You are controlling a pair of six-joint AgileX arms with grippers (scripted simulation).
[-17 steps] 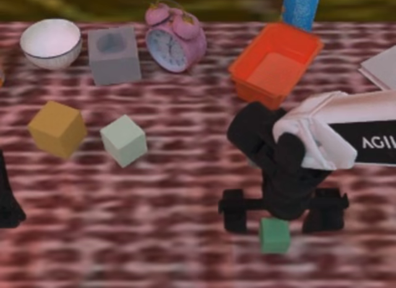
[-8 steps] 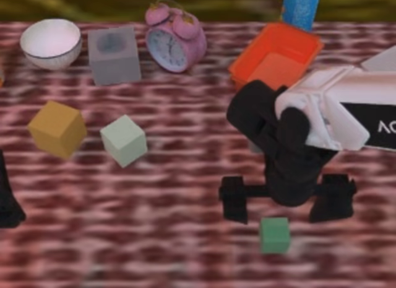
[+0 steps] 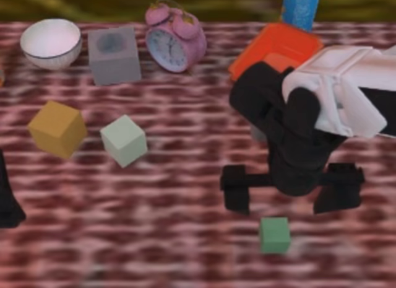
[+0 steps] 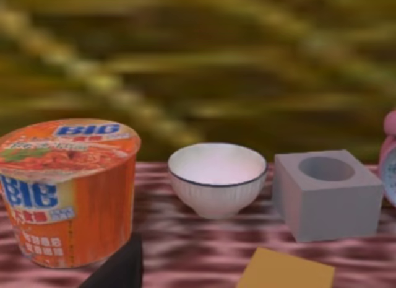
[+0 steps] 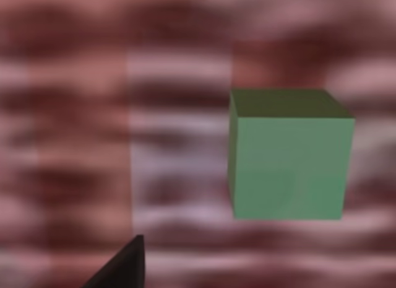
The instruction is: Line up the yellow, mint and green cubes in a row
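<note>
Right claw (image 3: pixel 291 197) hung spread wide, apparently above the green cube (image 3: pixel 275 235), which sat untouched on the counter (image 3: pixel 154 238).

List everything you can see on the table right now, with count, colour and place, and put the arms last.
yellow cube: 1, mustard yellow, table's left side.
mint cube: 1, pale mint, just right of the yellow one, apart from it.
green cube: 1, green, near edge right of centre, lying free.
grey block: 1, grey with a round hollow on top, far left.
bowl: 1, white, far left corner.
noodle cup: 1, orange, beside the bowl; left wrist view only.
alarm clock: 1, pink, far centre.
orange bin: 1, far right, partly hidden by the arm.
blue object: 1, far edge behind the bin.
right end effector: open, above and behind the green cube.
left arm: parked at left edge.
</note>
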